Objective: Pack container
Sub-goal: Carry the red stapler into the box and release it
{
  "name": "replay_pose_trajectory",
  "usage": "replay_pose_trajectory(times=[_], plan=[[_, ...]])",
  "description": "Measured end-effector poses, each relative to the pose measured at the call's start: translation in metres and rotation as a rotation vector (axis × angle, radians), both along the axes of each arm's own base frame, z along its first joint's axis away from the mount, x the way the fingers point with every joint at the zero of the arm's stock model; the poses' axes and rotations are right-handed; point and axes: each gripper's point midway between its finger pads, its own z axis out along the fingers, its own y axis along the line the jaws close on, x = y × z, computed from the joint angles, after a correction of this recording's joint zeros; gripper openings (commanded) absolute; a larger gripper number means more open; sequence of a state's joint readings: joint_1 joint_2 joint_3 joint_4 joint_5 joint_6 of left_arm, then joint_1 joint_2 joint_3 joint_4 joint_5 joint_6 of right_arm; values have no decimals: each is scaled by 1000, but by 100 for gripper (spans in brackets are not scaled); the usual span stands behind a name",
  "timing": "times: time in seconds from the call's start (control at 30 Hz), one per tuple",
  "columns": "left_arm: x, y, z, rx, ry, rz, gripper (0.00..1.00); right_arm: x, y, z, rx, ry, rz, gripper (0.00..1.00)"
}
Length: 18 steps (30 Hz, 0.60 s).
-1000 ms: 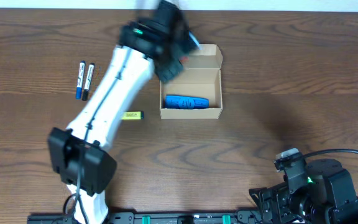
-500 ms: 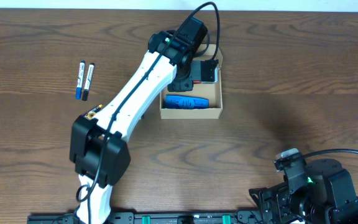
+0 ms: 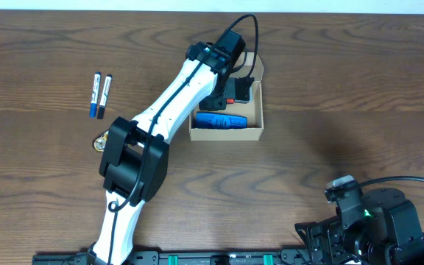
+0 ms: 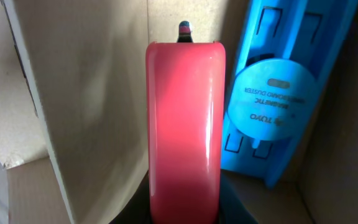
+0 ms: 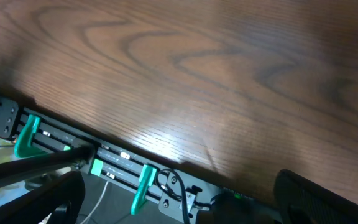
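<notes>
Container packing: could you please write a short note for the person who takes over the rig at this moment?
Left end effector: inside the container, seems closed on a red item, not yet released.
Right end effector: open, empty, well above the near edge of the table.
Done: blue duster lies in the container.
Left: release the red item beside the duster, then withdraw. The two markers lie on the table left of the container, probably next to pack.
</notes>
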<state>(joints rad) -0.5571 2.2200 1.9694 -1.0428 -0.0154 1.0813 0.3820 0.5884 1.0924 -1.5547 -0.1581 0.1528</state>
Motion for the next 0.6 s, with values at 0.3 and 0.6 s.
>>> replay_pose_trajectory(times=[0.3, 0.6], plan=[[5, 7, 1, 37, -25, 10, 32, 0, 0, 0, 0, 0, 0, 99], [6, 8, 1, 30, -29, 67, 41, 0, 0, 0, 0, 0, 0, 99]])
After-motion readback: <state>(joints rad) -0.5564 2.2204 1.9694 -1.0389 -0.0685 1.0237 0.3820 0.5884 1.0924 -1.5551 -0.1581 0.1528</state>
